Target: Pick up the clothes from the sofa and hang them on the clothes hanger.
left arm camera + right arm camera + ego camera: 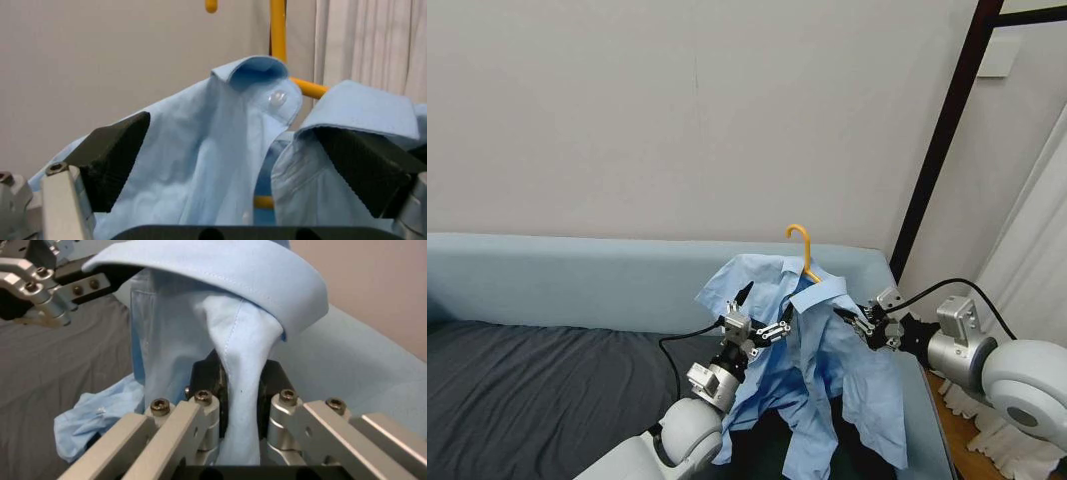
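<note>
Head view: blue shirt point(812, 350) on yellow hanger point(802, 245) above the sofa point(577, 280) — right gripper point(847, 318) at 3 o'clock pinches its shoulder, left gripper point(767, 310) at 9 o'clock spread wide.

**White shells, bare metal, black cables**

The left arm point(689, 432) and right arm point(1027, 385) are cased in rounded, glossy white shells, each with a silver metal wrist block ahead of it. The left gripper point(765, 310) and right gripper point(852, 325) are built of silver linkage bars. The fingers carry black wedge pads point(113, 155). Socket-head screws point(160, 405) pin the bars. A black cable point(670, 352) loops off each wrist.
</note>
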{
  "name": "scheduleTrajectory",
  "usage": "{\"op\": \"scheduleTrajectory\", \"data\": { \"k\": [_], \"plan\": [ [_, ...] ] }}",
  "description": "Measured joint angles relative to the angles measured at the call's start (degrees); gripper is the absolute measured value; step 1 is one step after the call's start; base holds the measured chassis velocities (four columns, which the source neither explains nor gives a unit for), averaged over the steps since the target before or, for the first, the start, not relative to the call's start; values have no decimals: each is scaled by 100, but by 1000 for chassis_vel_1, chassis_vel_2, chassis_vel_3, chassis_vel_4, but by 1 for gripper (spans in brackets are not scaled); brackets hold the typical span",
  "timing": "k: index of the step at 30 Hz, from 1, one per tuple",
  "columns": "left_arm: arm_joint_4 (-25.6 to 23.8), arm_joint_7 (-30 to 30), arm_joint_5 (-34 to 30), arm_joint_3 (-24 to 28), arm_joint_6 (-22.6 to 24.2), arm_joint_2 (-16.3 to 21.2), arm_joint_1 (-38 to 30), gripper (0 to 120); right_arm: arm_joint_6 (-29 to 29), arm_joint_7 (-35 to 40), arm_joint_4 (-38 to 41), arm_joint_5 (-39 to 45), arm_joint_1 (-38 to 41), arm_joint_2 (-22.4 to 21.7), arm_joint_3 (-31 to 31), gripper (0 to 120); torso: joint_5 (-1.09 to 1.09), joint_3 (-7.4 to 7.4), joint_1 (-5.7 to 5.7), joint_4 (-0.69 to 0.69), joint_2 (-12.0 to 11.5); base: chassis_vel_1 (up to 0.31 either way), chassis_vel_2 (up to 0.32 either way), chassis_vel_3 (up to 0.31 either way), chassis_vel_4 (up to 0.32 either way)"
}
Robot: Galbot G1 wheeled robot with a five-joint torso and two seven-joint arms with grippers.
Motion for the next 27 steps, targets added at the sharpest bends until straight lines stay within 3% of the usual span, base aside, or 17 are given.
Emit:
{"op": "scheduleTrajectory", "data": {
  "k": [5, 8, 12, 15, 21, 27],
  "plan": [
    [-191, -20, -101, 43, 19, 90, -39, 90, -4, 9, -11, -5, 3, -2, 1, 7, 0, 0, 0, -1, 0, 0, 0, 0, 0],
    [-399, 48, -131, 31, -22, 343, 87, 88, -4, 16, -37, -5, 8, 12, 1, 7, 0, 0, 0, 0, 0, 0, 0, 0, 0],
    [-878, 411, -226, -16, -219, 970, 367, 83, -7, 37, -88, -20, -11, 52, 0, 7, -1, 0, 0, 3, 0, 0, 0, 0, 0],
    [-1061, 506, -352, -103, -251, 1145, 406, 81, -9, 38, -112, -33, -14, 68, -9, 7, 0, 0, 0, 2, 0, 0, 0, 0, 0],
    [-1101, 290, -607, -188, -65, 977, 224, 79, -9, 38, -118, -39, 2, 73, -29, 7, -1, 0, 0, 0, 0, 0, 0, 0, 0],
    [-756, -8, -612, 119, 140, 668, -78, 79, -9, 39, -86, -32, 8, 36, -29, 7, 0, 0, 0, 0, 0, 0, 0, 0, 0]
  ]
}}
